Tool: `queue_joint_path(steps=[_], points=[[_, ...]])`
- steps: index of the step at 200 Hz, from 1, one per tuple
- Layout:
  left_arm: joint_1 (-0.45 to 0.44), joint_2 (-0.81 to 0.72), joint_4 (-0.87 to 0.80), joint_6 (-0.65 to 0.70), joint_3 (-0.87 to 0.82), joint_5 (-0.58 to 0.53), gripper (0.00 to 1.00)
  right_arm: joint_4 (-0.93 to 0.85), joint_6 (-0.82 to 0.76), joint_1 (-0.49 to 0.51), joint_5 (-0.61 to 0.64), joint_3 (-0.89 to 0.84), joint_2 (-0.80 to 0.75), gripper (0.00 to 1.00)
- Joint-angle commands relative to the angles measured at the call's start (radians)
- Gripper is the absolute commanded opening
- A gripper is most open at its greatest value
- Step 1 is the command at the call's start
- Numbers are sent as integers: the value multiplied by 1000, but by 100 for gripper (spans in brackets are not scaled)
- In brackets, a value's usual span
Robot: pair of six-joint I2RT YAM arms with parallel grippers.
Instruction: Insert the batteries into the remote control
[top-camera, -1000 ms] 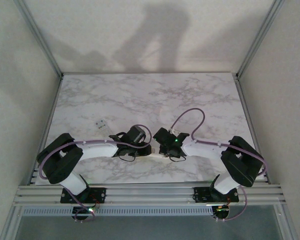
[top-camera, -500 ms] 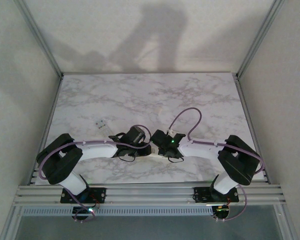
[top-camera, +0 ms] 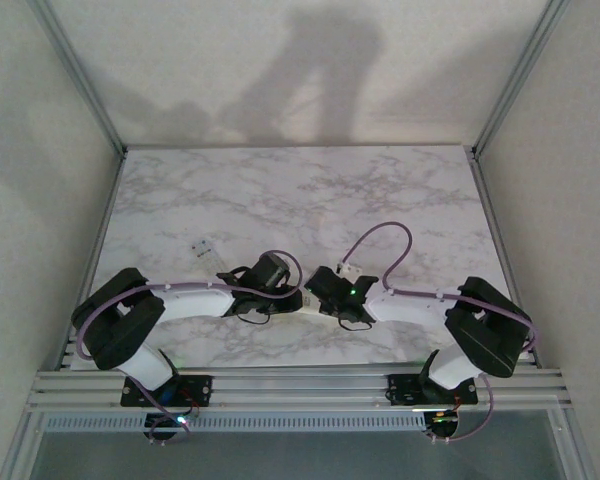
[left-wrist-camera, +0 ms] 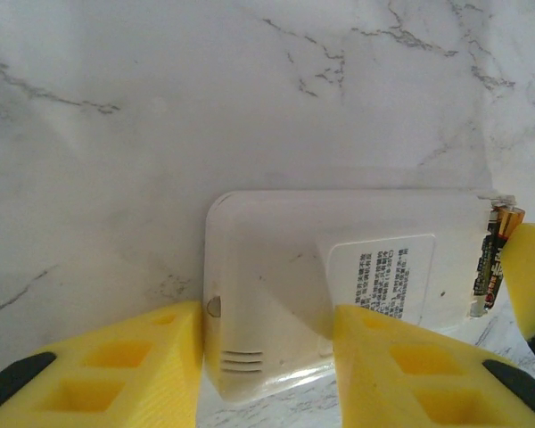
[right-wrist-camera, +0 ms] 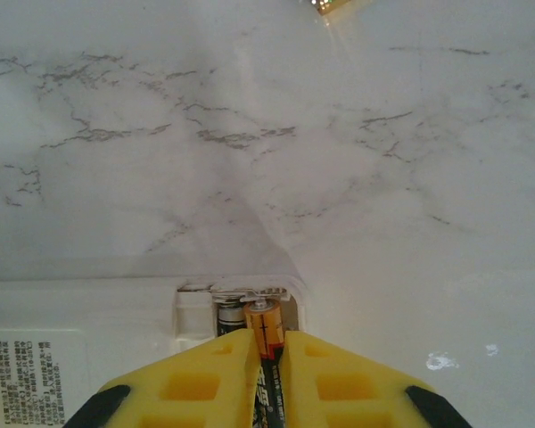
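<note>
Right hand point(right-wrist-camera: 267, 339) is pinching a small dark cylindrical battery with an orange-and-gold band point(right-wrist-camera: 264, 325) between its yellow fingers point(right-wrist-camera: 196, 379). The jaws are standing almost closed, with the cell filling the gap. The battery's capped tip is reaching into the open battery bay point(right-wrist-camera: 189, 310) of the long, slim white plastic remote control point(right-wrist-camera: 80, 312). The remote control is lying back-up on the white marble-patterned tabletop point(right-wrist-camera: 250, 134), near the front edge, between the two arms. A second battery point(right-wrist-camera: 230, 316) is sitting in the bay just beside the held one.

Left hand point(left-wrist-camera: 266, 312) is standing part-open at the end of the remote control away from the bay. One finger is just beside the rounded end; the other is lying over the back by the printed label point(left-wrist-camera: 383, 276). Whether it is actually clamping cannot be told.

Handling judgement:
- **Battery:** it is looking light, rigid and smooth-skinned, so it is likely to roll or twist out of a weak pinch. A hold across mid-barrel, ends free, is suiting it.
- **Remote control:** it is looking light and stiff, with a slick shell apt to slide on the tabletop when the battery is pushed against the bay's contacts. Bracing it across the narrow sides, clear of the bay, is seeming the sensible hold.
- **Contacts:** these are probably the fragile part.
</note>
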Motion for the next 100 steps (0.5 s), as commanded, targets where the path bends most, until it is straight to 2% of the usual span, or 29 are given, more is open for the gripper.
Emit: queue_joint_path(steps=[1, 37, 100], points=[[-31, 0, 34, -17, -12, 52, 41, -280, -19, 59, -263, -13, 81, 16], [-31, -23, 22, -16, -21, 38, 41, -369, -56, 5, -183, 91, -3, 21], [-31, -7, 27, -11, -14, 43, 41, -370, -131, -66, -206, 148, -47, 25]])
